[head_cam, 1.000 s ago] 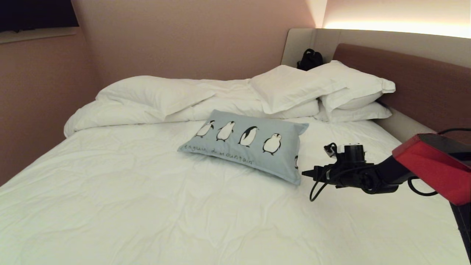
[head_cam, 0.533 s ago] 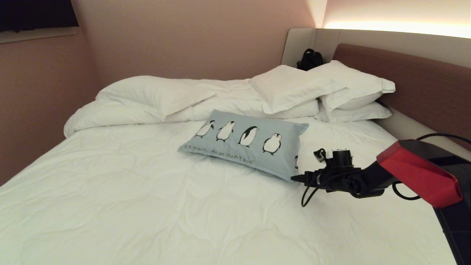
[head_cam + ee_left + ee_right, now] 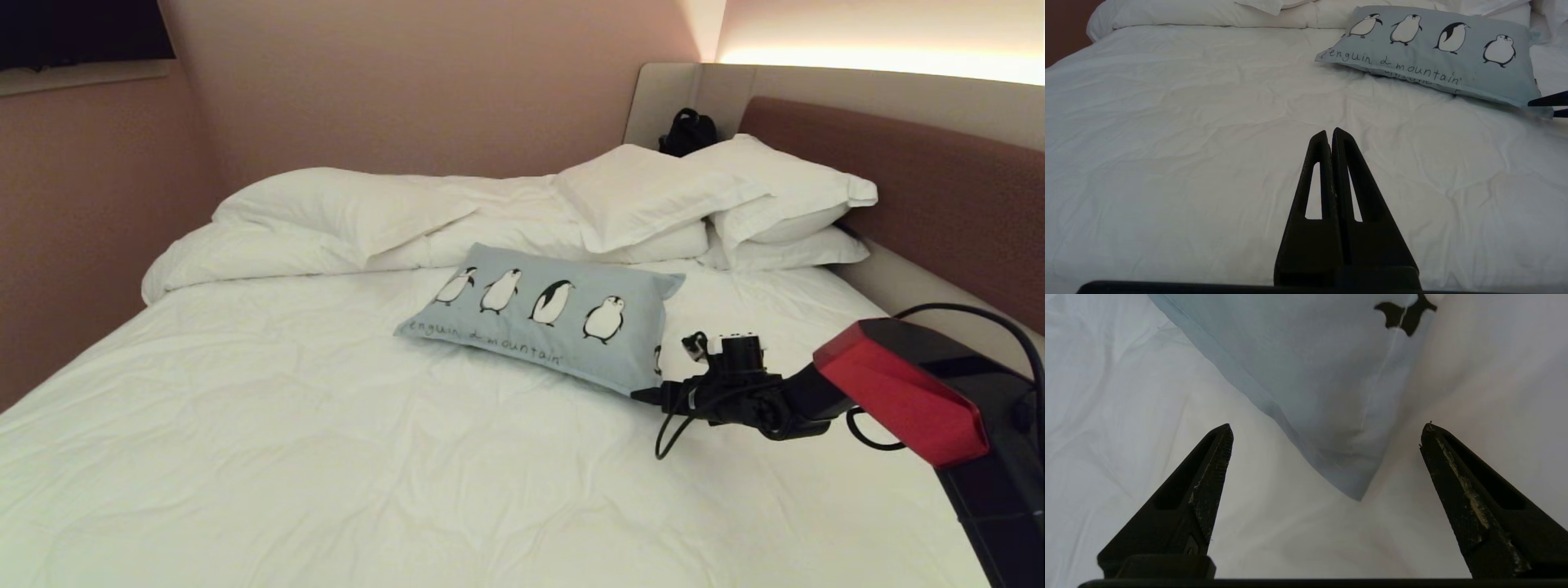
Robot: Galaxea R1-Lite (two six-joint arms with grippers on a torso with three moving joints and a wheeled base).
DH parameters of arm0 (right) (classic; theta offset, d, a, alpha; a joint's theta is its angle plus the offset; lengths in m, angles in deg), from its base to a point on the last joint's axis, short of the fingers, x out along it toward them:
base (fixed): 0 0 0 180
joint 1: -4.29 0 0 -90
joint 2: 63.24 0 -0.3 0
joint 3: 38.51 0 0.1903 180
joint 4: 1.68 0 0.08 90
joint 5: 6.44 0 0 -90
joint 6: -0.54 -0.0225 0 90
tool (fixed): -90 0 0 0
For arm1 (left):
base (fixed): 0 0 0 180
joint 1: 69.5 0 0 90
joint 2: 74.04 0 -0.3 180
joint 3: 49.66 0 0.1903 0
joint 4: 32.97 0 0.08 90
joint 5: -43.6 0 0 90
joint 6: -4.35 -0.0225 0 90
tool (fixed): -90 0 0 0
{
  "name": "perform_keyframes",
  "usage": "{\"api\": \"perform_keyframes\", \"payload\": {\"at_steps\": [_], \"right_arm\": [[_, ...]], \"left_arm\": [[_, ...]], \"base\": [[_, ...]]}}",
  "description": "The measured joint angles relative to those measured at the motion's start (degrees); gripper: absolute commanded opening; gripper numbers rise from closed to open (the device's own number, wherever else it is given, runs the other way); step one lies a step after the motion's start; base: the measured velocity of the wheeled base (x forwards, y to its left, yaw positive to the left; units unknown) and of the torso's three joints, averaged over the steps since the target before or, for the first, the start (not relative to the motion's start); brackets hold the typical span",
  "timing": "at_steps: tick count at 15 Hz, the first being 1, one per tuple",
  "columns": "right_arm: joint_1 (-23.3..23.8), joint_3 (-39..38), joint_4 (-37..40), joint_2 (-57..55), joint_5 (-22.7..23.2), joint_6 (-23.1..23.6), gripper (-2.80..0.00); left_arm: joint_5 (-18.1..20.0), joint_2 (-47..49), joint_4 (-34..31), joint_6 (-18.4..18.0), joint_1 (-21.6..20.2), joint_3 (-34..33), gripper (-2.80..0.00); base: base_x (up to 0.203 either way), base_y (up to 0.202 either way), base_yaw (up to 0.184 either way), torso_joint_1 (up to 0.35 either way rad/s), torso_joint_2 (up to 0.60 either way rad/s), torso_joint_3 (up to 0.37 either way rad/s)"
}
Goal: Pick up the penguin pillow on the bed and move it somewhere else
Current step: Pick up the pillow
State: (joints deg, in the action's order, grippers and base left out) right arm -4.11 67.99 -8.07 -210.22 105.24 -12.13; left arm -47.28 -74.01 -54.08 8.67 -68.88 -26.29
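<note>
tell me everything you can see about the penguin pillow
The penguin pillow is a small rectangular cushion of light blue-grey fabric, printed with a row of black-and-white penguins above handwritten "penguin mountain". It lies flat on the bed, before the white pillows. The open right gripper frames its near corner; contact is unclear.

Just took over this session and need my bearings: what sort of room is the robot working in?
Most likely a bedroom, perhaps a hotel room: a large bed with white linen, stacked white pillows against a brown padded headboard, and the penguin pillow lying on the sheet.
</note>
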Motion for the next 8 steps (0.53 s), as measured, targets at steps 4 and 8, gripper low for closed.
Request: {"api": "perform_keyframes", "payload": {"at_steps": [4,8], "right_arm": [[-0.91,2.83,-0.11,-1.65,-0.09,-0.09,0.0],[-1.22,5.37,-0.23,-3.02,-0.15,-0.09,0.0]], "left_arm": [[0.04,0.0,0.0,0.0,0.0,0.0,-2.8],[0.04,0.0,0.0,0.04,0.0,0.0,-2.8]], "base": [[0.0,0.0,0.0,0.0,0.0,0.0],[0.0,0.0,0.0,0.0,0.0,0.0]]}}
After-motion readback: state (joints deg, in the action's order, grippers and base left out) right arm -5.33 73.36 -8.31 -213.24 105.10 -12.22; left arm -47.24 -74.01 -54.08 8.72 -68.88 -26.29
